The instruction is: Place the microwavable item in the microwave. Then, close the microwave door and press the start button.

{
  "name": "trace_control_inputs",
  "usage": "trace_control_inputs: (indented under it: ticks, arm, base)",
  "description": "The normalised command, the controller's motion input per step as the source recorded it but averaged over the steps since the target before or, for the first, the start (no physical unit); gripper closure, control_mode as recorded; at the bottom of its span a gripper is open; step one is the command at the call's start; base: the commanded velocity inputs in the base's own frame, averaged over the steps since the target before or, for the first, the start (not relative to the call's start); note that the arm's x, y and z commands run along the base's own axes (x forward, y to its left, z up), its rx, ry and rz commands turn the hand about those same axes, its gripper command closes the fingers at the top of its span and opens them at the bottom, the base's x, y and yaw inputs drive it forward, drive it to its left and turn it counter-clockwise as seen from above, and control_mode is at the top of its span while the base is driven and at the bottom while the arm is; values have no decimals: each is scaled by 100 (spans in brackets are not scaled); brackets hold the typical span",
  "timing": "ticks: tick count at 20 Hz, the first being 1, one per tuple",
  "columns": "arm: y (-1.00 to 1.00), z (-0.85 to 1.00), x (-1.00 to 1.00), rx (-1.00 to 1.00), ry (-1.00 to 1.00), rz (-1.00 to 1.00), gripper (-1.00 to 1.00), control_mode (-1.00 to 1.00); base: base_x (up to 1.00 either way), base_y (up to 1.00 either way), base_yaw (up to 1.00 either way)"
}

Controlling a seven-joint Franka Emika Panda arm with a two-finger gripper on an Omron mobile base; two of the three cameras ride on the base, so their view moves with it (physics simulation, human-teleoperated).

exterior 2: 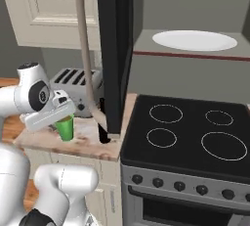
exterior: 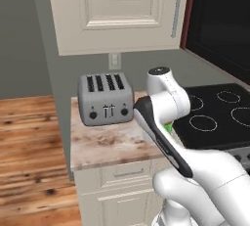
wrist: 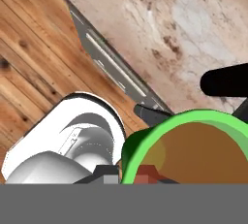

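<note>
A: Green cup [exterior 2: 65, 127] was held above the counter [exterior 2: 85, 142], left of the open microwave door [exterior 2: 114, 49], with the hand [exterior 2: 57, 108] right over its rim. Grip state: closed on the rim, a fingertip on each side of the cup's wall.
B: Risks?
A: Lifting it into the microwave [exterior 2: 193, 58] meant swinging round the door edge; clipping it would likely spill the brown contents. The wine bottle [exterior 2: 103, 122] stood close too.
B: Blind spots?
A: Cup mostly behind the arm in the left view; start button was out of sight.
</note>
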Motion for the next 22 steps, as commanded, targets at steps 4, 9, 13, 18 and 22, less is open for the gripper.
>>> trace_control_inputs:
  ticks: [4,9,13,18,22]
  arm:
    - [0,0,0,0,0,0,100,100]
    - [0,0,0,0,0,0,100,100]
    - [0,0,0,0,0,0,100,100]
    - [0,0,0,0,0,0,100,100]
    - [0,0,0,0,0,0,100,100]
  base:
    - [-100,-50,0]
    - [-75,-97,0]
    - [-4,-100,0]
    - [29,-85,0]
    - [53,-49,0]
